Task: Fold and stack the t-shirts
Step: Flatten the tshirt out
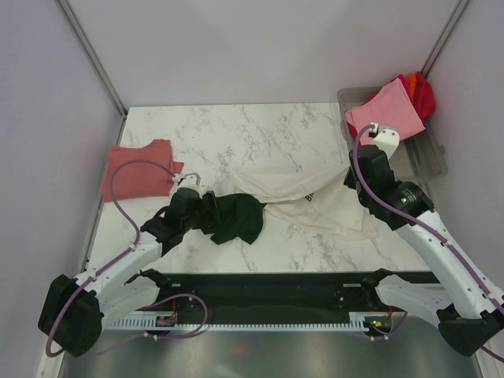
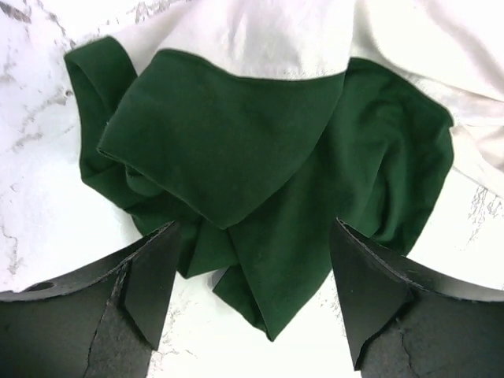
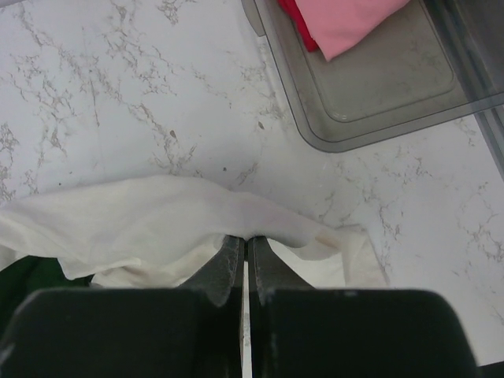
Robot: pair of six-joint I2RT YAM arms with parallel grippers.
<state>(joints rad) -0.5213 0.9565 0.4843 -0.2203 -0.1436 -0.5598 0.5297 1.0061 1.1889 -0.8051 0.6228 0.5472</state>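
Observation:
The dark green part of a t-shirt (image 1: 239,217) lies crumpled at the table's middle, joined to its spread cream-white part with small black print. My left gripper (image 1: 207,208) is open and empty, its jaws wide apart just short of the green part's (image 2: 260,157) near corner; the cream part shows behind it. My right gripper (image 3: 246,240) is shut on a raised fold of the cream part at its right end, also seen from above (image 1: 351,184). A dusty brick-red t-shirt (image 1: 135,170) lies folded at the left.
A clear plastic bin (image 1: 429,153) stands at the back right with pink cloth (image 1: 387,110) and red cloth (image 1: 421,93) in it. The bin (image 3: 378,94) is just beyond my right gripper. Grey walls enclose the marble table (image 1: 260,130).

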